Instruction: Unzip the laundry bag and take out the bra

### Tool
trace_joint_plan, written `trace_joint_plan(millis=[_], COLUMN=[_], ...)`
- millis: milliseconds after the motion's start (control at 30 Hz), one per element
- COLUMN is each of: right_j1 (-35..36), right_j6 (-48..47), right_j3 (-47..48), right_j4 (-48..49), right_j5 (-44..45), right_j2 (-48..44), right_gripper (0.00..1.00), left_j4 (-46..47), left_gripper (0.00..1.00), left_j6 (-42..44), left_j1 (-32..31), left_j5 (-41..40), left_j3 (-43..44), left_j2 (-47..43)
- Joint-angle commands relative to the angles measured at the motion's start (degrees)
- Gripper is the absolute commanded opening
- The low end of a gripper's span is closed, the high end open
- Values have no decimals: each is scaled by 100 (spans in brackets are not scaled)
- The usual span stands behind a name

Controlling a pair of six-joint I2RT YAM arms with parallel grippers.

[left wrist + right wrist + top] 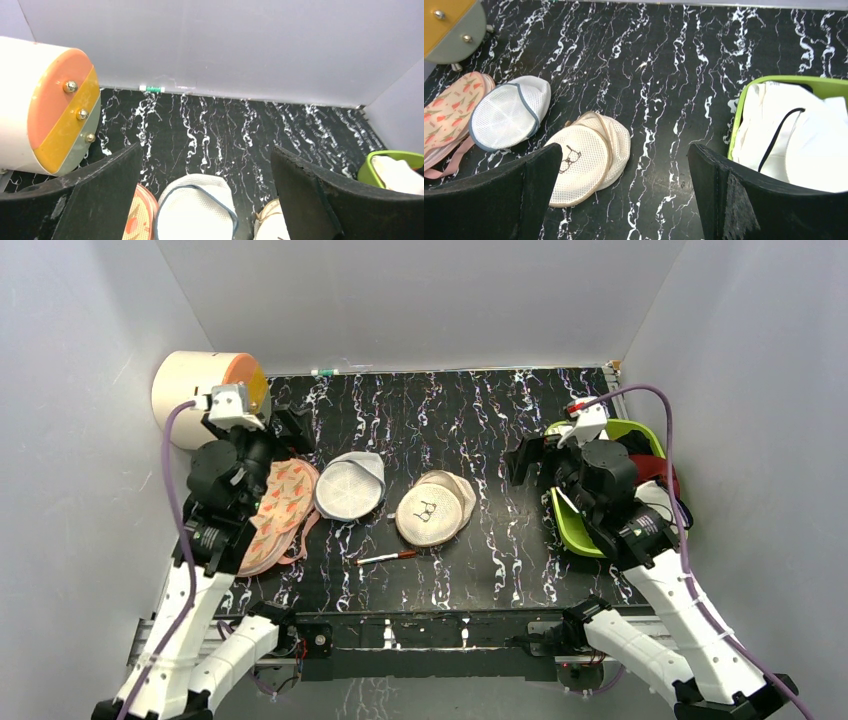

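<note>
Both arms are bent and raised, left end effector (205, 200) and right end effector (624, 195) spread wide.

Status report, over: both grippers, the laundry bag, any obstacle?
Both empty: left gripper open, right gripper open. Cream laundry bag on table, not held; bra in green bin. A pen beside bag, not blocking.

The table (520, 540) is marbled black with white veins. The laundry bag (434, 508) is coloured cream-beige and marked with small black glasses. The other pouch (349, 486) is coloured grey-white and rimmed dark. The peach-pink bra (280, 505) is printed with red flowers. The white bra (819, 150) is black-strapped, the bin (829, 86) lime-green. The drum (30, 85) face is banded in 3 colours: orange-pink, yellow, grey-green.
</note>
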Motion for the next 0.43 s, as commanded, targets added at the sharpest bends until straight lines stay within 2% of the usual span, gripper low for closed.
trace_joint_plan(millis=[0,233,400], right_j1=[-21,-16,-18], right_j6=[-319,-257,-257], right_j3=[448,394,209], right_j4=[429,589,691], right_j5=[32,573,653], right_j2=[-127,-314,-397], right_gripper=[98,98,97], left_j4=[-367,-601,-551], left_gripper=[98,98,98], left_j6=[-84,47,-22], left_j1=[18,11,17], left_j5=[16,460,648], left_j3=[276,353,344], left_j2=[-397,-486,-444])
